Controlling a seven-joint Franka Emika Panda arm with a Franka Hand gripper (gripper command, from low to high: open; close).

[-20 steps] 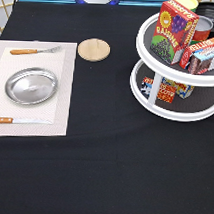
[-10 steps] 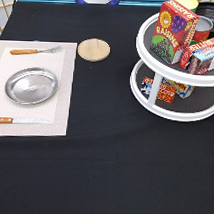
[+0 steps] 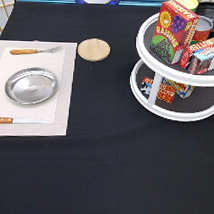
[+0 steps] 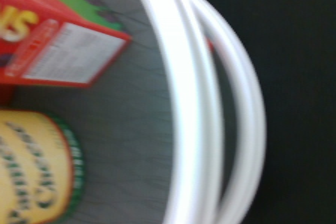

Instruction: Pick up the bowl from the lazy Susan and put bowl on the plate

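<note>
Black cloth covers the counter (image 3: pixel 103 165). At the right stands the lazy Susan (image 3: pixel 147 44), its shelves crowded with a raisin box (image 3: pixel 173 31) and other cartons; a dark rim at the far right corner may be the bowl (image 3: pixel 211 7), though I cannot be sure. At the left a pale placemat (image 3: pixel 65 93) carries the plate (image 3: pixel 31 86), bare, between a fork (image 3: pixel 34 51) and a knife (image 3: pixel 17 121). A wooden coaster (image 3: pixel 94 49) lies just beside the mat. The gripper is out of sight from across the counter; its state cannot be told. Up close, its camera looks onto the turntable's white rim (image 4: pixel 196 115).

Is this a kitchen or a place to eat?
Probably a dining table set for a meal: a plate on a placemat with cutlery, and a lazy Susan holding food boxes.
</note>
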